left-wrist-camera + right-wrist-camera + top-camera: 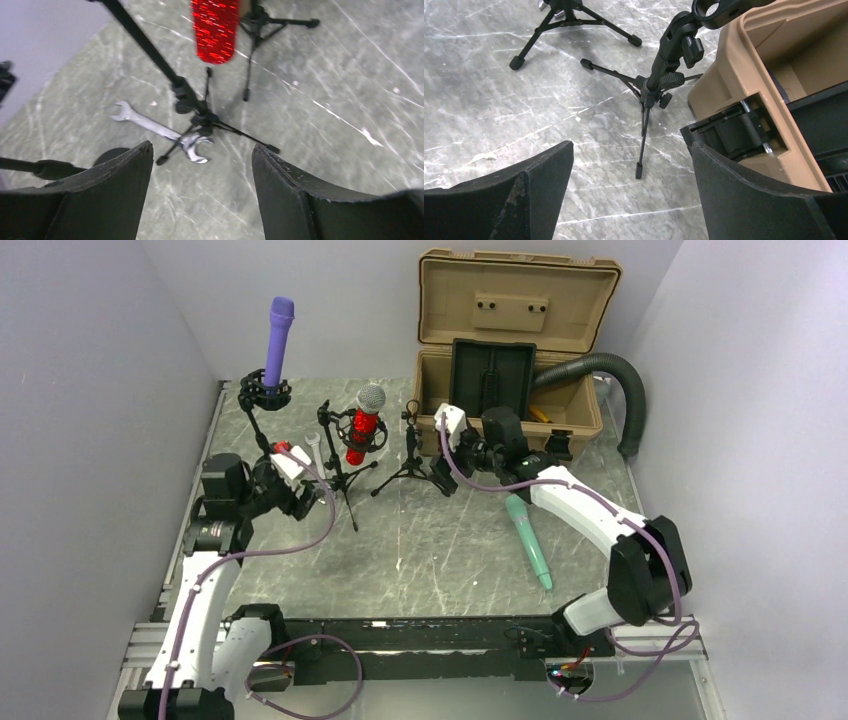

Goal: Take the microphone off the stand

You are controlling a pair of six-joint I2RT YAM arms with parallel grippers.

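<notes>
Left arm (200,590) extends along the tabletop's (450,560) left edge; left tool (200,150) wide open, empty. Right tool (629,150), likewise open and empty, hovers near the far edge. Red microphone (364,425) sits in its stand (338,478) between them.

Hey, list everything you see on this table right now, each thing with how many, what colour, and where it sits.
purple microphone: one, purple, upright in the far-left stand
red microphone: one, red with a silver grille, in the middle stand
teal microphone: one, teal, lying flat right of centre
loaded stands: two, black, far left and middle
empty stand: one, black, between the red microphone and the case
wrench: one, silver, by the middle stand's legs
case: one, tan, lid open, far right
hose: one, black, ribbed, curving from the case
table: one, grey marbled
left gripper: one, black, open, empty, above the wrench
right gripper: one, black, open, empty, beside the empty stand
</notes>
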